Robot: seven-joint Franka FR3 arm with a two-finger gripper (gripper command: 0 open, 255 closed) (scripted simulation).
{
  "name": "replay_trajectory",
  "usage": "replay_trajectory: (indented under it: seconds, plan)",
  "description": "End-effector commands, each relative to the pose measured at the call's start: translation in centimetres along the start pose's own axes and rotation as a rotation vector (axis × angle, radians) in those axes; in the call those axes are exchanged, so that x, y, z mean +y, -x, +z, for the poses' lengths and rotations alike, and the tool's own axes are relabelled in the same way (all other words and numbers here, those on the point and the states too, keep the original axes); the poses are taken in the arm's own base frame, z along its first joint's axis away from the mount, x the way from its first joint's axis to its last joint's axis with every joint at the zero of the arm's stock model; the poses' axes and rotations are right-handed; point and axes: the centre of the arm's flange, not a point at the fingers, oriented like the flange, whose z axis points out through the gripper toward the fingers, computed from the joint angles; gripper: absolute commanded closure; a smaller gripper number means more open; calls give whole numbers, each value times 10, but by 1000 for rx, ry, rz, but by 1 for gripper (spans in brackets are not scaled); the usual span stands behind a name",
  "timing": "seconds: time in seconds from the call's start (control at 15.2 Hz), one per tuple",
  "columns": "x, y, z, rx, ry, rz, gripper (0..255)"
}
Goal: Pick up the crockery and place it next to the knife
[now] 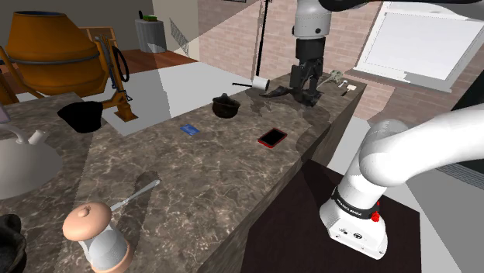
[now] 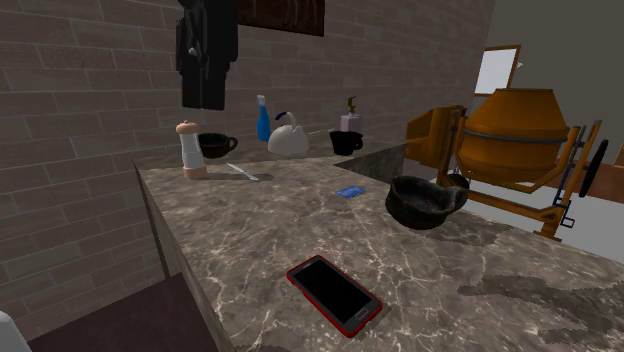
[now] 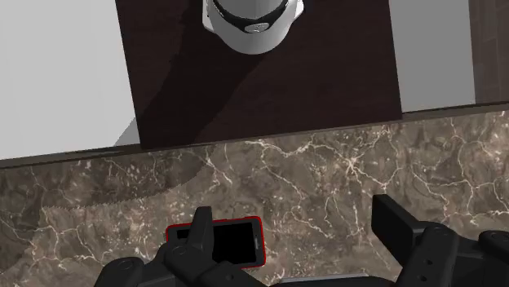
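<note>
**Item:** dark bowl [image 1: 226, 106], the crockery to move
**Location:** on the counter [image 1: 233, 178], lower than your jaws and well off to one side, outside their gap
**Gripper** [image 3: 294, 214]**:** fingers spread, holding nothing
**Hazard:** the red phone [image 3: 220, 242] lies under one finger; lower here and you likely strike it
**Hazard:** the knife [image 1: 133, 197] lies near a grinder [image 1: 97, 233]; a wide placement may knock it

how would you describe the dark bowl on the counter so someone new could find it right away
Start at the long brown marble counter beside the orange cement mixer. Near its middle, on the mixer side, sits a wide black bowl. Its neighbours, a small blue card and a red-edged black phone, lie flat; it alone stands deep and round.
</note>
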Motion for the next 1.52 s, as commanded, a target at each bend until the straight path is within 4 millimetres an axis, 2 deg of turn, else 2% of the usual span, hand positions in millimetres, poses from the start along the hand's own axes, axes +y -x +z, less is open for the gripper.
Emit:
replay_trajectory:
  seconds: [0.0,1.45]
  plan:
    - [0,0,0,0,0,0,0]
    - [85,-256,74,102,-95,47,0]
